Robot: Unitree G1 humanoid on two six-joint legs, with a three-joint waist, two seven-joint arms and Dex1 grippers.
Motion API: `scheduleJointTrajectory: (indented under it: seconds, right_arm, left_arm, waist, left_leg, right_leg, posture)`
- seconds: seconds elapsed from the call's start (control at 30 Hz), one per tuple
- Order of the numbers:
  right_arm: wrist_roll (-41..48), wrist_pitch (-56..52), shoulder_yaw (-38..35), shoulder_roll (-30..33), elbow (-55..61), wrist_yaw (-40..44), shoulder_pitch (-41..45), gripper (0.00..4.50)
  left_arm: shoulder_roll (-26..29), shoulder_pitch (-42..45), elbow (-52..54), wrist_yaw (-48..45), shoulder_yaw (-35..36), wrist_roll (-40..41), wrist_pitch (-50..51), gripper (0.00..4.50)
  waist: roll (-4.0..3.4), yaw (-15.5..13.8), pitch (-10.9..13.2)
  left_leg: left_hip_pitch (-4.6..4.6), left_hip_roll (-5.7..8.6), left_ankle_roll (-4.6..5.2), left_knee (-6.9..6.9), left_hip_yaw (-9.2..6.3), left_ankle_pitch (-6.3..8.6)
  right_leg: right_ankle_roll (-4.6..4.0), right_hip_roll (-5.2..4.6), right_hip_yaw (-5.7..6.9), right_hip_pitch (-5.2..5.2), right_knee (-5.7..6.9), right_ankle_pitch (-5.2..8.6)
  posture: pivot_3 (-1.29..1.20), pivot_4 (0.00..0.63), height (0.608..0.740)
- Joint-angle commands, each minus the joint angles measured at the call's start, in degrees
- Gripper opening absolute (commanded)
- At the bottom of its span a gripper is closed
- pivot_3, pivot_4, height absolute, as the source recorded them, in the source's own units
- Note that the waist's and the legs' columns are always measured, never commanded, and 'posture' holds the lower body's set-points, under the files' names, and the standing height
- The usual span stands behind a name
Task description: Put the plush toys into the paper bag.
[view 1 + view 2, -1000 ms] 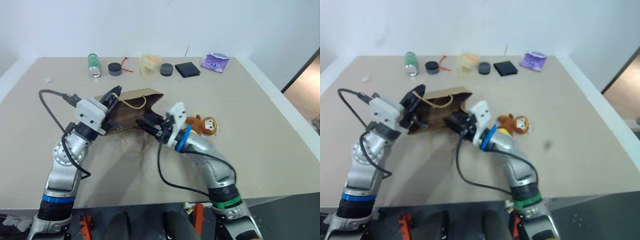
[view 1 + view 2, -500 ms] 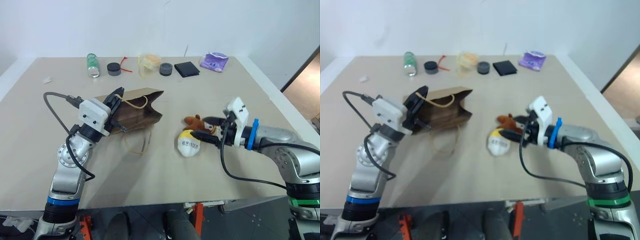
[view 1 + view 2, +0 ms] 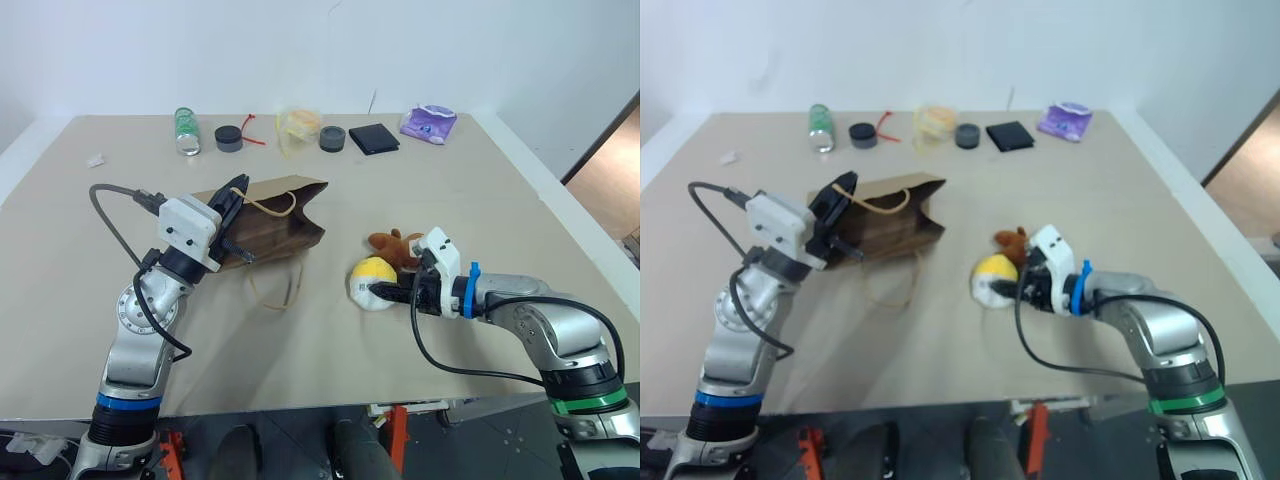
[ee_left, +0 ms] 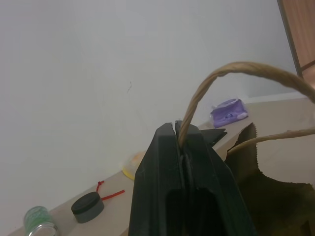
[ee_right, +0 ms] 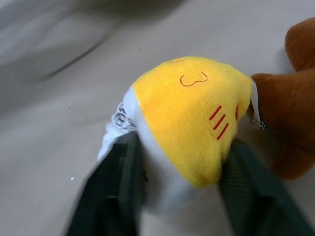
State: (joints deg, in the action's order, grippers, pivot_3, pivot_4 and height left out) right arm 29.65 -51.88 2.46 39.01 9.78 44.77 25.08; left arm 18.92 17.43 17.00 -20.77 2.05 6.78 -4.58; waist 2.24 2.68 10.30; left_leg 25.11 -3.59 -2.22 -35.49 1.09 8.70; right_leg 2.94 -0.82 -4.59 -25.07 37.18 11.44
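Egg plush (image 3: pixel 372 282) now sits between the R gripper's (image 5: pixel 177 191) fingers (image 5: pixel 120 184), one each side of the white base, yellow top poking out. Half a sec ago those jaws were wide open and just short of it; they've since come in round it, so looks like a grip but toy's still on the table, not lifted. A sec ago that arm was up at the paper bag's (image 3: pixel 280 228) mouth; it's swung out right of the bag since. Monkey (image 3: pixel 398 248) touching the egg on the side away from the bag, untouched. L gripper (image 4: pixel 183 147) hasn't budged: fully shut on the bag's cord handle (image 4: pixel 216 81), holding the mouth up. Bag lies on its side on the table (image 3: pixel 520 240), opening facing the near table edge. Neither toy in yet. Next IMO: lift egg, carry to bag mouth.
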Motion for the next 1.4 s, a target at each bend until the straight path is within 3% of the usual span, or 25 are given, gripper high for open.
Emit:
scheduleJointTrajectory:
  seconds: [0.03, 0.17, 0.23, 0.4, 0.57, 0.8, 1.0, 1.03, 1.07, 1.27, 1.3, 1.4]
  right_arm:
    - [5.92, 1.33, -7.74, -2.16, 2.47, 0.69, 1.74, 0.22]
    - [14.63, -2.40, -12.30, -6.71, 5.56, -1.33, 5.54, 0.09]
    - [16.34, -4.36, -10.80, -10.85, 6.85, -4.63, 8.33, 0.09]
    - [11.66, -3.10, -1.44, -22.50, 2.56, -11.64, 13.46, 0.09]
    - [6.13, 1.04, 4.95, -29.86, -5.79, -12.69, 17.15, 0.09]
    - [-0.65, 9.75, 4.68, -38.67, -20.70, -16.94, 23.88, 0.09]
    - [-3.25, 13.39, 4.09, -40.13, -21.41, -18.06, 23.92, 0.09]
    - [-3.08, 13.12, 4.10, -39.56, -20.11, -17.45, 23.28, 0.98]
    - [-2.77, 12.79, 4.44, -38.67, -18.43, -16.21, 22.51, 1.31]
    - [0.40, 9.85, 3.45, -31.16, -6.53, -10.30, 18.17, 4.24]
    - [1.51, 8.74, 3.05, -28.69, -4.16, -8.41, 17.16, 4.45]
    - [4.59, 6.88, 0.41, -22.21, 0.30, -3.94, 14.78, 4.45]
  left_arm:
    - [0.28, 0.44, 1.85, -0.47, 0.43, 0.70, -0.19, 0.00]
    - [0.38, 0.88, 1.13, -1.11, 0.57, 1.14, -0.12, 0.00]
    - [0.41, 1.10, 0.74, -1.33, 0.67, 1.26, -0.15, 0.00]
    - [0.12, 1.65, 0.23, -1.25, 0.46, 1.37, -0.23, 0.00]
    - [-0.24, 1.81, 0.71, -0.80, 0.19, 1.17, 0.08, 0.00]
    - [-0.44, 1.07, 1.94, -0.61, 0.07, 1.13, 0.78, 0.00]
    - [-0.58, 0.89, 2.26, -0.31, 0.29, 1.14, 1.28, 0.00]
    - [-0.63, 1.00, 2.20, -0.22, 0.38, 1.23, 1.40, 0.00]
    - [-0.72, 1.18, 2.10, -0.12, 0.48, 1.40, 1.59, 0.00]
    - [-1.18, 2.15, 1.80, 0.34, 0.85, 1.89, 2.61, 0.00]
    - [-1.25, 2.31, 1.67, 0.41, 0.99, 2.03, 2.74, 0.00]
    - [-1.34, 2.65, 1.42, 0.43, 1.27, 2.29, 2.99, 0.00]
  waist:
    - [0.00, 0.00, 0.00]
    - [-0.02, 0.15, 0.02]
    - [-0.03, 0.26, 0.02]
    - [-0.03, 0.27, 0.02]
    - [-0.04, 0.05, 0.03]
    - [-0.03, 0.09, 0.02]
    - [-0.03, 0.08, 0.02]
    - [-0.03, 0.08, 0.02]
    - [-0.03, 0.08, 0.02]
    - [-0.03, 0.02, 0.02]
    - [-0.03, 0.01, 0.02]
    - [-0.03, -0.08, 0.02]
  left_leg:
    - [0.01, 0.00, 0.00, 0.00, 0.00, 0.00]
    - [0.01, -0.01, 0.00, 0.00, -0.01, 0.00]
    - [-0.02, -0.02, 0.00, 0.02, -0.04, 0.00]
    - [-0.03, -0.07, 0.00, 0.05, -0.23, 0.00]
    - [0.09, -0.08, 0.00, 0.06, -0.27, 0.00]
    - [0.08, -0.11, 0.01, 0.07, -0.30, 0.00]
    - [0.11, -0.11, 0.00, 0.10, -0.30, 0.00]
    - [0.11, -0.11, 0.00, 0.11, -0.30, 0.00]
    - [0.11, -0.11, 0.00, 0.11, -0.30, 0.00]
    - [0.14, -0.10, 0.00, 0.10, -0.32, 0.00]
    - [0.13, -0.11, 0.00, 0.10, -0.32, 0.00]
    - [0.13, -0.11, 0.00, 0.10, -0.35, 0.00]
  right_leg:
    - [0.00, 0.00, 0.00, -0.01, 0.00, 0.00]
    - [0.00, 0.02, 0.00, -0.01, 0.00, 0.00]
    - [0.01, 0.11, -0.07, -0.04, 0.00, -0.03]
    - [-0.05, 0.27, -0.07, -0.04, 0.00, -0.06]
    - [-0.08, 0.31, -0.08, -0.08, 0.00, -0.08]
    - [-0.10, 0.36, -0.05, -0.09, 0.00, -0.10]
    - [-0.11, 0.36, -0.05, -0.11, 0.00, -0.07]
    - [-0.11, 0.36, -0.05, -0.11, 0.00, -0.07]
    - [-0.11, 0.36, -0.05, -0.11, 0.00, -0.07]
    - [-0.10, 0.35, -0.06, -0.11, -0.01, -0.06]
    - [-0.10, 0.35, -0.06, -0.11, -0.01, -0.06]
    - [-0.12, 0.35, -0.04, -0.09, -0.01, -0.05]
  posture:
    - [0.00, 0.150, 0.740]
    - [0.00, 0.150, 0.740]
    - [0.00, 0.150, 0.740]
    - [0.00, 0.150, 0.740]
    - [0.00, 0.150, 0.740]
    - [0.00, 0.150, 0.740]
    - [0.00, 0.150, 0.740]
    - [0.00, 0.150, 0.740]
    - [0.00, 0.150, 0.740]
    - [0.00, 0.150, 0.740]
    - [0.00, 0.150, 0.740]
    - [0.00, 0.150, 0.740]
